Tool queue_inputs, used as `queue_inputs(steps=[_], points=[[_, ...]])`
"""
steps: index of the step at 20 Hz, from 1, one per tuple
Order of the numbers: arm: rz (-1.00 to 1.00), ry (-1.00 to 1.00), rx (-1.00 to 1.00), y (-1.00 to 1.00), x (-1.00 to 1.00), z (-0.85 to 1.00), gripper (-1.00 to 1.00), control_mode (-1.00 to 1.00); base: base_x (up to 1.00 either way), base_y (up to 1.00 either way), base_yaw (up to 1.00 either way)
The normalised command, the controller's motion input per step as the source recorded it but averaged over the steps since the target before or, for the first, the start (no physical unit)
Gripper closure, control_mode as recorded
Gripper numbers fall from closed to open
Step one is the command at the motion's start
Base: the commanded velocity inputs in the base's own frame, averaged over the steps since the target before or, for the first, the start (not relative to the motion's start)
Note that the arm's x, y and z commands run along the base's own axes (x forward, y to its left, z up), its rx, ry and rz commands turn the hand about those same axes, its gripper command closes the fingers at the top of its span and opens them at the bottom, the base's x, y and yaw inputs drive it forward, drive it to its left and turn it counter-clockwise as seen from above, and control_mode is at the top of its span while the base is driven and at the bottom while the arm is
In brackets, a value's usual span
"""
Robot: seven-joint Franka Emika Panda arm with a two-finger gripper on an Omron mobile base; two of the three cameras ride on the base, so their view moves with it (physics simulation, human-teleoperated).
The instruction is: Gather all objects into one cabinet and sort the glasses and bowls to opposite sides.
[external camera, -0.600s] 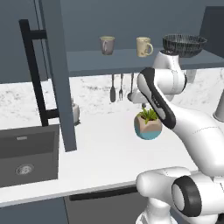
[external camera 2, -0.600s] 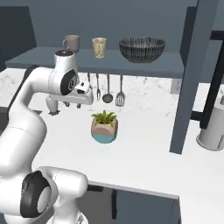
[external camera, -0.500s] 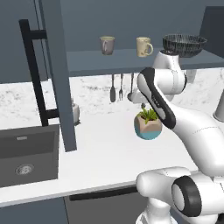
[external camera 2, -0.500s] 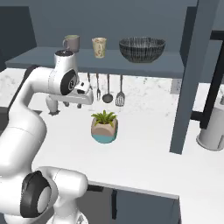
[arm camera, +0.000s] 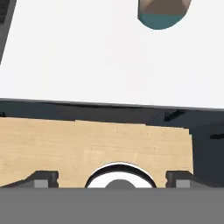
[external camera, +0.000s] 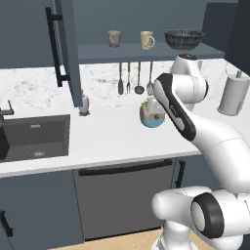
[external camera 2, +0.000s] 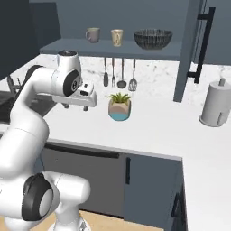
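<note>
While the arm bends high over the white counter [external camera 2: 149, 131], the pincer [external camera 2: 85, 100] hangs above it, pointing down, with nothing between or against its tips. In the hand view the two dark fingertips [arm camera: 41, 178] sit far apart at the bottom corners, so the pincer is spread wide and empty; below it lie the counter's front edge, dark cabinet fronts and a strip of wooden floor [arm camera: 87, 148].

Nearest to the pincer, just to its right in the right base view, stands the potted plant [external camera 2: 119, 106] in its blue and beige pot, apart from the tips and resting on the counter. In the left base view the plant [external camera: 152, 115] is half hidden behind the pincer's body.

Beyond the plant, a row of kitchen utensils [external camera 2: 118, 74] hangs against the marbled back wall. Above them, higher than the pincer and farther back, runs the open cabinet shelf [external camera 2: 113, 47]. On it stand the grey-brown mug [external camera 2: 93, 34] at the left, the cream mug [external camera 2: 117, 37] near it, and the wide dark bowl [external camera 2: 153, 39] at the right, each apart from the next.

The cabinet door [external camera 2: 193, 45] with its long black handle stands open to the far right of the pincer. A paper towel roll [external camera 2: 215, 103] stands on the counter below that door. To the far left, the sink [external camera: 31, 136] is set in the counter.
</note>
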Motion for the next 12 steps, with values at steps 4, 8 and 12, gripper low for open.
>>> queue_inputs(steps=[4,8,12], points=[[0.00,0.00,0.00,0.00,0.00,0.00,-1.00,1.00,-0.96,-0.06,0.05],[0.00,0.00,0.00,0.00,0.00,0.00,-1.00,1.00,-0.83,-0.07,0.05],[0.00,0.00,0.00,0.00,0.00,0.00,-1.00,1.00,-0.32,-0.03,0.13]])
